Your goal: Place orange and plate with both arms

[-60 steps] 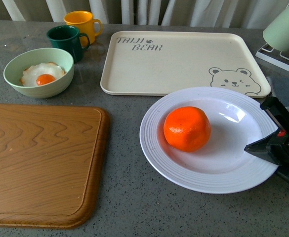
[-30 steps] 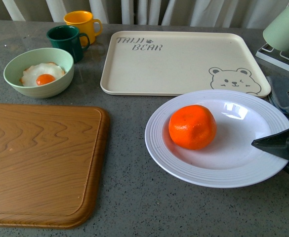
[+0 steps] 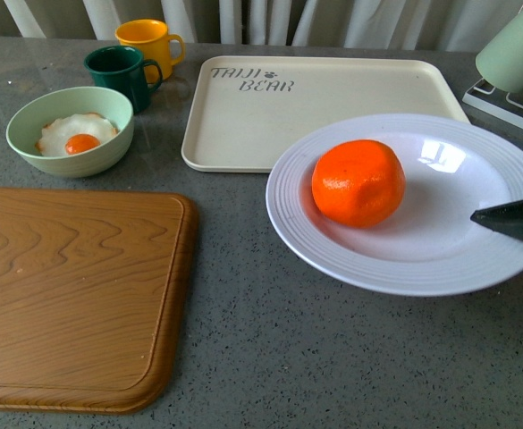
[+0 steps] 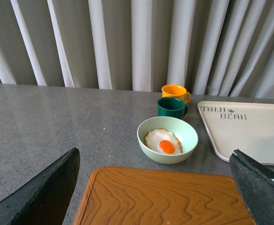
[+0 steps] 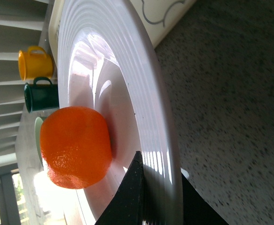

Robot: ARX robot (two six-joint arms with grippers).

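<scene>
Round glossy orange (image 3: 358, 182) lies loose on the ribbed white plate (image 3: 290, 219); our right gripper (image 5: 159, 185) clamps its rim, so we must hold it level.

Widest open lane is the bare grey counter (image 3: 234, 331) between the cutting board (image 3: 73, 295) and the plate (image 3: 283, 210); back left is crowded, with bowl (image 3: 64, 165), green mug (image 3: 118, 71) and yellow mug (image 3: 149, 40) bunched together; the plate's rim covers the tray (image 3: 333, 107) at its near right corner; a pale green cup (image 3: 516, 49) blocks the far right.
</scene>
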